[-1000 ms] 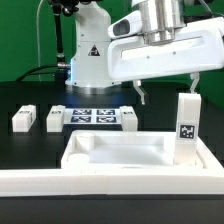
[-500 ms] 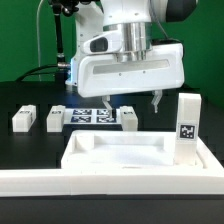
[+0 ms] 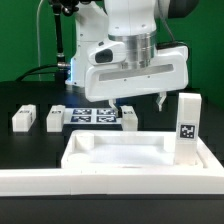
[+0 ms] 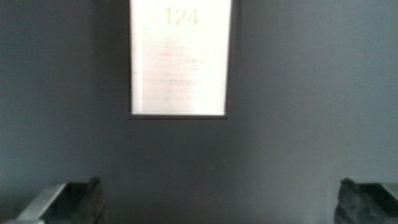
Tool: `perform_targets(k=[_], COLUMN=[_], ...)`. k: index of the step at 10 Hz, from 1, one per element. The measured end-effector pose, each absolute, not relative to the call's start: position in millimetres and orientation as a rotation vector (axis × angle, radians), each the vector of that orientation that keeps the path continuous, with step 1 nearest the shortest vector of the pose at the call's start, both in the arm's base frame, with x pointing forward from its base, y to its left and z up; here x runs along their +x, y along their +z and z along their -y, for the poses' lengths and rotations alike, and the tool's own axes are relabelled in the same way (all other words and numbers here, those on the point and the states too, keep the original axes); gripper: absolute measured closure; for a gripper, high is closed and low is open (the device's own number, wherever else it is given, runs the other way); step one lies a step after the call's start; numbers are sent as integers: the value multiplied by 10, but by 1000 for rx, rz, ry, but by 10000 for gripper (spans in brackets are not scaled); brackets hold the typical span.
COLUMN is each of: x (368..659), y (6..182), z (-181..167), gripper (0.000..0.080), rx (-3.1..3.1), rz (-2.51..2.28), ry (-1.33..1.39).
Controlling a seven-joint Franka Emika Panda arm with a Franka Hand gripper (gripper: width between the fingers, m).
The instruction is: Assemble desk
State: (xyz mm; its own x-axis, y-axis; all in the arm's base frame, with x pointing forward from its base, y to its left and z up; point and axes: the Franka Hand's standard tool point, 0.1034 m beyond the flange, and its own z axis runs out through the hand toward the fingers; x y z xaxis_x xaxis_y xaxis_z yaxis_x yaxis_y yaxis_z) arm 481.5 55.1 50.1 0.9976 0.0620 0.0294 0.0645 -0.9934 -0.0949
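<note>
The white desk top (image 3: 130, 152), with its raised rim, lies at the front of the table. One tagged leg (image 3: 187, 125) stands upright at its corner on the exterior view's right. Two legs (image 3: 23, 118) (image 3: 54, 118) lie on the table at the left. Another leg (image 3: 129, 117) lies beside the marker board (image 3: 90, 116). My gripper (image 3: 140, 102) hangs open and empty over bare table behind that leg and the desk top. In the wrist view the gripper (image 4: 217, 205) is wide open over dark table, with a washed-out white oblong piece (image 4: 178, 60) ahead of it.
A long white L-shaped rail (image 3: 100, 186) runs along the front edge. The robot's base (image 3: 88, 55) stands behind the marker board. The table is black.
The gripper has moved from above the upright leg toward the exterior view's left and sunk lower, then shifted slightly back right. No part has moved.
</note>
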Motion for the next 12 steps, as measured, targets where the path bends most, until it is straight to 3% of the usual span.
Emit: perform_targets(k=[8,9,12], x=[4815,4556,4602], y=[501,420,487], z=[-551,-620,-512], gripper=[150,150,150], rx=[-3044,-3008,-3000], rz=[97,44,61], ry=[-40,190,314])
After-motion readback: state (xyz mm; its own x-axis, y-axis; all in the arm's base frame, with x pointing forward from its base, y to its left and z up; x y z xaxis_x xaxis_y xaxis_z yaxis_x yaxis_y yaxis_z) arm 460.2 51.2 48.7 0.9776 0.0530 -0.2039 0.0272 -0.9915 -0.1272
